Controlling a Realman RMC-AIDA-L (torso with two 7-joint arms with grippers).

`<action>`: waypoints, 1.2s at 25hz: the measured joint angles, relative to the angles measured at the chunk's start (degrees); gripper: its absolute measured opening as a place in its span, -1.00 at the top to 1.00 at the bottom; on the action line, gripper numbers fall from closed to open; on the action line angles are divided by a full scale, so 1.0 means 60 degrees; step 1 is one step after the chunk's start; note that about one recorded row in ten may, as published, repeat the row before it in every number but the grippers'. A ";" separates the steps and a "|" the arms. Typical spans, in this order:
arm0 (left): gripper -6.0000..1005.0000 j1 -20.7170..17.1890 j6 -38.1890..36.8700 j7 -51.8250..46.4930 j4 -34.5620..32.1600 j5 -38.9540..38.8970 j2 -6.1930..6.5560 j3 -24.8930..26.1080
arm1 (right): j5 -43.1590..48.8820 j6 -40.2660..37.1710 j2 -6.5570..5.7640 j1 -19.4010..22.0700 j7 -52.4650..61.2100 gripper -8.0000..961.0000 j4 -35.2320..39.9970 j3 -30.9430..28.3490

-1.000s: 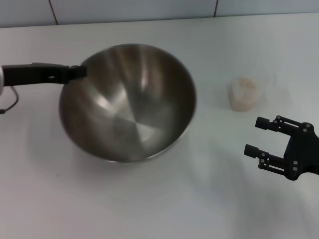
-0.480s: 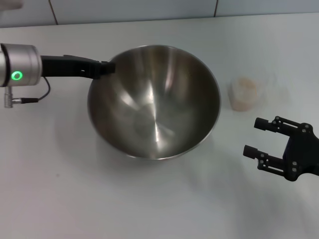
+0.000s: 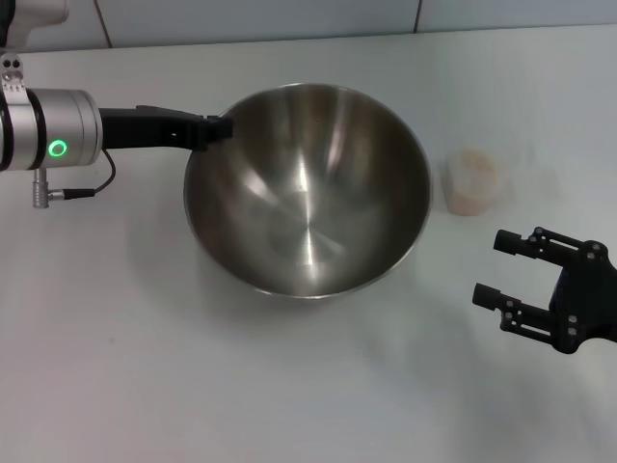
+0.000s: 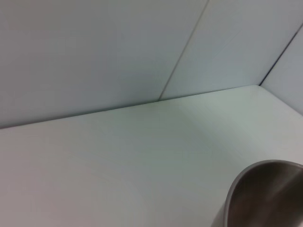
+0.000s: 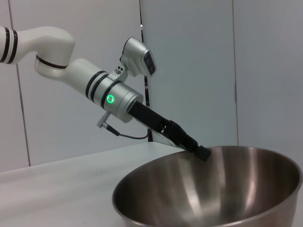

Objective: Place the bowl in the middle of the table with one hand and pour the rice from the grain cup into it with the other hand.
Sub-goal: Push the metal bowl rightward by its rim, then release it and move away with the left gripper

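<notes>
Soft, even overhead light; streaky glare inside the bowl (image 3: 307,188), faint shadows on the table (image 3: 193,367).

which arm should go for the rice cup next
Right. The right gripper is open and free beside the grain cup; the left gripper is clamped on the bowl rim, across from the cup.

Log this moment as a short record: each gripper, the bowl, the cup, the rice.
left gripper: jaws shut on the bowl's rim, far-left side
right gripper: jaws open, holding nothing, near the table's right edge, nearer the robot than the cup
bowl: mid-table, no rice in it
cup: upright, right of the bowl, apart from it
rice: in the cup, not poured
</notes>
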State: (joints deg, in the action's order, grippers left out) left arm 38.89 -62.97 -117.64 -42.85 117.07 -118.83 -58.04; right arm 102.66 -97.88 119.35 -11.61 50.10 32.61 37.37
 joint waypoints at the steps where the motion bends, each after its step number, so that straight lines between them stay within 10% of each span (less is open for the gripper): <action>1: 0.90 0.0001 0.0058 0.0007 0.0035 0.0000 0.0001 0.0000 | 0.0000 -0.0002 0.0000 -0.0004 0.0000 -0.33 0.0000 0.0012; 19: 0.90 -0.0002 0.0327 0.0799 0.0427 -0.0209 0.0001 -0.0024 | -0.0001 0.0032 0.0000 -0.0071 -0.0120 -0.32 0.0000 0.0014; 30: 0.63 -0.0830 0.0301 0.3156 0.0388 -0.2659 0.0039 0.0084 | -0.0001 0.0077 0.0000 -0.0072 -0.0120 -0.31 0.0001 -0.0005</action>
State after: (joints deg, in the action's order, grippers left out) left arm 33.91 -61.17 -98.70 -40.52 101.11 -118.60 -57.53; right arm 102.65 -97.42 119.36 -12.05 49.38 32.61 37.35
